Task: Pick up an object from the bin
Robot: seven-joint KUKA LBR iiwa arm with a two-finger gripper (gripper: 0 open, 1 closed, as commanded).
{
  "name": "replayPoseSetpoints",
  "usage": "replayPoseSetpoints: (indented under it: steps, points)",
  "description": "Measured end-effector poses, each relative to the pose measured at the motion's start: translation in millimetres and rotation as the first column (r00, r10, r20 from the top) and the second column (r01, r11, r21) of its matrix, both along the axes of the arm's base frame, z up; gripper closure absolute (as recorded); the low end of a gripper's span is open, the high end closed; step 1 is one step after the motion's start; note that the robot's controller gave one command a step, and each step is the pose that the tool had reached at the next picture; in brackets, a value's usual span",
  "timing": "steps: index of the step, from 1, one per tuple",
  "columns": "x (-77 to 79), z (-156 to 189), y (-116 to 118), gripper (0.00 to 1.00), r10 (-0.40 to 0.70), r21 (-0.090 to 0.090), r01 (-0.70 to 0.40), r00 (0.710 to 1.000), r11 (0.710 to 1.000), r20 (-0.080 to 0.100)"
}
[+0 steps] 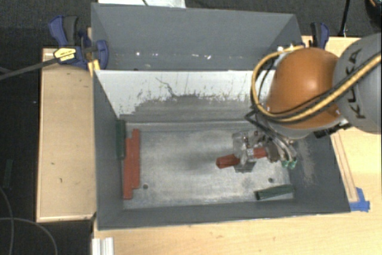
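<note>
Grey, scuffed metal forms the bin (179, 98), and everything below is placed against it. Against the bin's left wall a thin dark green strip (120, 139) stands flat along the side. Just beside it a long red bar (131, 164) lies lengthwise on the bin's floor. The middle of the bin's floor is bare metal. Right of the bin's centre lies a small red block (226, 161). My claw (245, 158) is down on the floor right at the block's right end, with a bit more red showing on the claw's far side. Whether my claw is apart or together I cannot tell. Near the bin's front right corner lies a short dark green block (274, 192). Above the bin's right side sits my orange wrist cover (298, 89).
</note>
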State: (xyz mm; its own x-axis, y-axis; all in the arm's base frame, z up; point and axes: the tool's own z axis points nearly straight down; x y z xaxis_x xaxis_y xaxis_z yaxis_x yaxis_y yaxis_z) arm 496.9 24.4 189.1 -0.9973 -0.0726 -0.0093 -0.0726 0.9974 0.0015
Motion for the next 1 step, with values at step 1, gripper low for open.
replayPoseSetpoints:
  steps: [1]
  points:
    - [8.6,69.4,11.9,1.00,-0.004,-0.001,0.004,1.000,1.000,0.002]
